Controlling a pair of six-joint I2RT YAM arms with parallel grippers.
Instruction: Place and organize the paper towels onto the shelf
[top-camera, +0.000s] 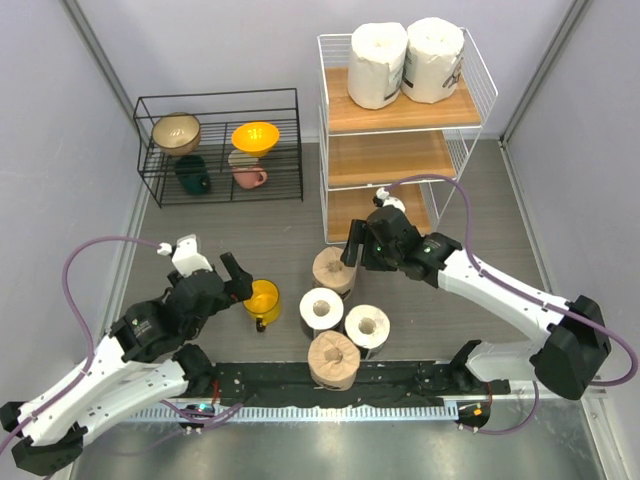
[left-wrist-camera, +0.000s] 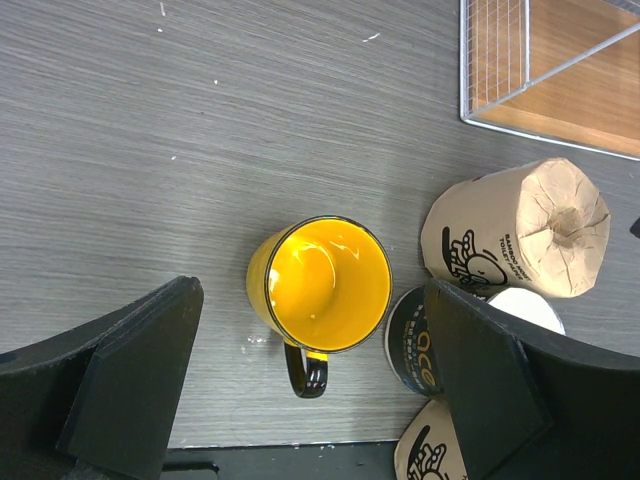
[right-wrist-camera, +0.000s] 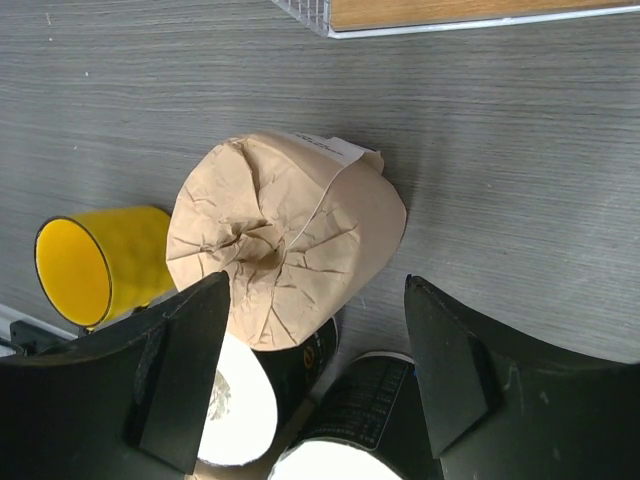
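Two fat white paper towels (top-camera: 378, 65) stand side by side on the top wooden board of the shelf (top-camera: 400, 155). The shelf is a tall rack of thin white wire with flat, light wood boards.

Four more rolls sit close together on the gray, streaky bench (top-camera: 250, 225), in front of the shelf. The brown roll (right-wrist-camera: 280, 240) is nearest the shelf. Its paper wrap is crinkled and tucked into the hole on top. Beside it stand a dark-wrapped roll (top-camera: 321, 310), a white roll (top-camera: 367, 325) and a second brown roll (top-camera: 334, 358). All of them are round with a hollow middle.

Your right pincer (right-wrist-camera: 316, 283) is apart. Its two black fingers (right-wrist-camera: 180, 370) hang over the brown roll, one on each side. You cannot tell if they touch it.

Your left pincer (left-wrist-camera: 310, 288) is apart too, and it holds nothing. It hangs over the shiny yellow cup (left-wrist-camera: 325, 285), which has a dark rim and handle.

At the back left sits a low black wire rack (top-camera: 220, 145) with round bowls in it.
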